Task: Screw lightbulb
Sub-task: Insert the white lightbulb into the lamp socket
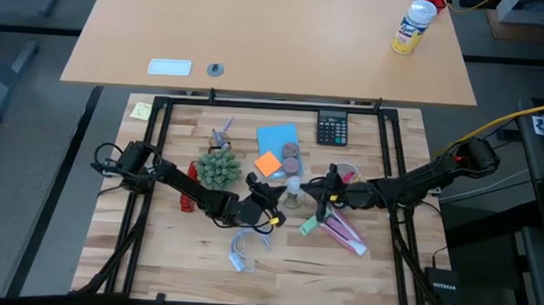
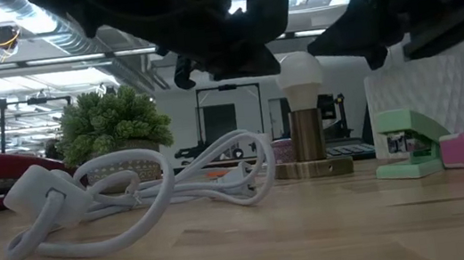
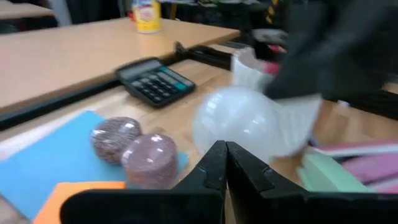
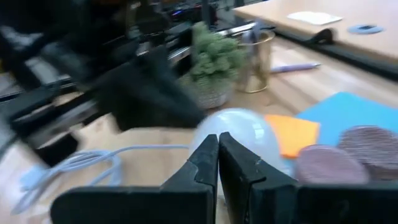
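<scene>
Lightbulb [image 2: 299, 71] upright in brass socket [image 2: 308, 136], left gripper [image 3: 225, 163] and right gripper [image 4: 217, 160] closed, empty, flanking bulb.

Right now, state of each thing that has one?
Frosted white lightbulb: upright, seated in the brass cylindrical socket stand.
White looped cord: loose on the wooden table, not connected to the stand.
Mint green stapler: closed.
Left pincer: shut, at the bulb.
Right pincer: shut, at the bulb.
</scene>
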You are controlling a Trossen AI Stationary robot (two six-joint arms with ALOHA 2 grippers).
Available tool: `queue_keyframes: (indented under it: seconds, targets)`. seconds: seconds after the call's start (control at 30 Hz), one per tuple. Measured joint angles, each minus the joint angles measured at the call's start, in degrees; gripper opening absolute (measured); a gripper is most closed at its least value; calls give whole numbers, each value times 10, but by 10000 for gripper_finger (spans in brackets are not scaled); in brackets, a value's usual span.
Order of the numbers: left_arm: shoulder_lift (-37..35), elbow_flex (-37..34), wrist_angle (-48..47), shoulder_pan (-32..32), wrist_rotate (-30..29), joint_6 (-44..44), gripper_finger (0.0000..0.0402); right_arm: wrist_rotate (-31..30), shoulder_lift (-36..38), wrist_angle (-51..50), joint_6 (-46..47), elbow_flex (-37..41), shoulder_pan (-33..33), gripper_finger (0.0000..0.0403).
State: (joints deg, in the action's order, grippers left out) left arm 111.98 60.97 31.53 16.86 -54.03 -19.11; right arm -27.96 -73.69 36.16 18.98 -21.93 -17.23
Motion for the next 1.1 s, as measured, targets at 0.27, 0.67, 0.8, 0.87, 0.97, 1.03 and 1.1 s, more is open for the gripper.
queue_keyframes:
  seconds: [0.27, 0.67, 0.8, 0.87, 0.97, 1.03, 1.1]
  targets:
    - [-4, 1, 8, -1, -54, 22, 1, 57, 1, 49, 7, 1, 0, 17]
    - [-49, 1, 26, 36, -11, 100, 1, -81, 31, 97, -91, 0, 0, 17]
    - [-43, 1, 22, 39, 74, 86, 1, -125, 30, 53, -102, 0, 0, 17]
    - [-35, 1, 21, 34, 101, 77, 1, -125, 28, 19, -91, 0, 0, 17]
    - [-22, 1, 20, 26, 108, 66, 1, -124, 29, -17, -67, 0, 0, 17]
    - [-15, 1, 20, 18, 108, 58, 1, -121, 29, -36, -54, 0, 0, 17]
    - [-9, 1, 20, 12, 108, 55, 1, -119, 29, -42, -44, 0, 0, 17]
